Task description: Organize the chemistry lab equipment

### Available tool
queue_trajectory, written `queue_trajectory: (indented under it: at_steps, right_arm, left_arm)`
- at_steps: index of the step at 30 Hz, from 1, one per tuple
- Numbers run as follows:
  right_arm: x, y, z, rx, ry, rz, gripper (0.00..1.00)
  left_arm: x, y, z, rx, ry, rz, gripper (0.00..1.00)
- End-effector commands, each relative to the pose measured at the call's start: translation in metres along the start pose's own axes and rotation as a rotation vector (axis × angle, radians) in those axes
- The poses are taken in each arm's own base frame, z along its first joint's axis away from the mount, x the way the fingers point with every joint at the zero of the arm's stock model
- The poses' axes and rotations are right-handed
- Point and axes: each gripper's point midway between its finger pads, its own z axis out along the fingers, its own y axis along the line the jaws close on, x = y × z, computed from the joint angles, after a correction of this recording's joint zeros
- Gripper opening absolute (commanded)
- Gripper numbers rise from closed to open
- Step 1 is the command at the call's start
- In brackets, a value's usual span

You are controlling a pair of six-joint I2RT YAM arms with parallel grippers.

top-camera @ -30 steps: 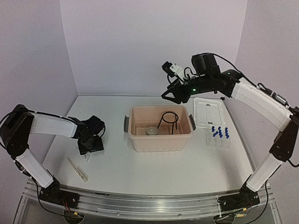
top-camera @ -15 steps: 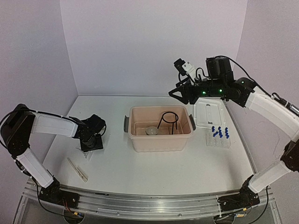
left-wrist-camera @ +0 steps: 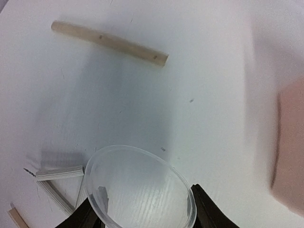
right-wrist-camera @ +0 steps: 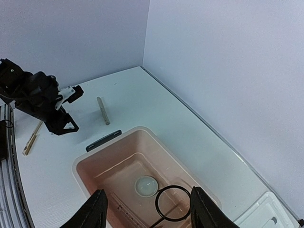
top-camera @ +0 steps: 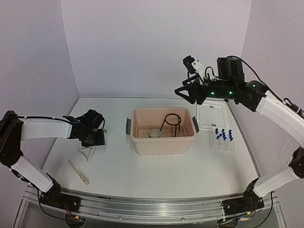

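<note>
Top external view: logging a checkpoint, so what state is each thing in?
Beige tub, open, uncovered.
White lid, lying on table beside tub.
Ring stand, standing inside tub.
Tube rack, loaded with blue-capped tubes.
Wooden clamp, lying flat on table.
Left gripper, shut on clear round dish.
Right gripper, open, empty.

Wire ring stand standing centre; blue-capped tubes sitting at 3 o'clock; wooden clamp lying flat (8 o'clock); clear round dish being gripped, 9 o'clock.

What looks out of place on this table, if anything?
The wooden clamp and a wooden stick lie loose on the table left of the beige tub, at different angles. The white lid is off, lying beside the tub. Nothing looks spilled or broken.
</note>
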Motion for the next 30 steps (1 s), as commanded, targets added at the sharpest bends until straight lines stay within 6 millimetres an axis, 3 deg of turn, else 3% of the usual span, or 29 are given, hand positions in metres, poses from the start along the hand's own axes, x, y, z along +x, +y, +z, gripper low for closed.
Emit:
queue_trajectory:
  at_steps: [1, 6, 8, 12, 15, 20, 25, 30]
  right_arm:
    - [-0.016, -0.004, -0.012, 0.022, -0.061, 0.009, 0.56]
    - [-0.013, -0.005, -0.012, 0.035, -0.06, 0.019, 0.56]
    - [-0.012, -0.007, -0.013, 0.046, -0.063, 0.026, 0.56]
    - [-0.007, -0.012, -0.019, 0.088, -0.073, 0.054, 0.56]
    - [-0.003, -0.018, -0.026, 0.14, -0.087, 0.084, 0.57]
    - [0.011, -0.036, -0.042, 0.274, -0.096, 0.142, 0.57]
    - [0.023, -0.048, -0.06, 0.372, -0.101, 0.172, 0.59]
    - [0.03, -0.051, -0.069, 0.409, -0.103, 0.178, 0.6]
  left_arm:
    - [-0.075, -0.045, -0.073, 0.225, -0.241, 0.053, 0.3]
    - [-0.121, -0.112, -0.158, 0.557, -0.433, 0.246, 0.3]
    - [-0.127, -0.142, -0.187, 0.669, -0.488, 0.36, 0.3]
    - [-0.114, -0.213, -0.226, 0.819, -0.541, 0.618, 0.31]
    - [-0.102, -0.253, -0.214, 0.826, -0.498, 0.728, 0.3]
    - [-0.097, -0.293, -0.171, 0.81, -0.426, 0.842, 0.29]
    - [-0.095, -0.312, -0.122, 0.726, -0.376, 0.911, 0.29]
    - [-0.077, -0.313, -0.069, 0.641, -0.296, 0.971, 0.27]
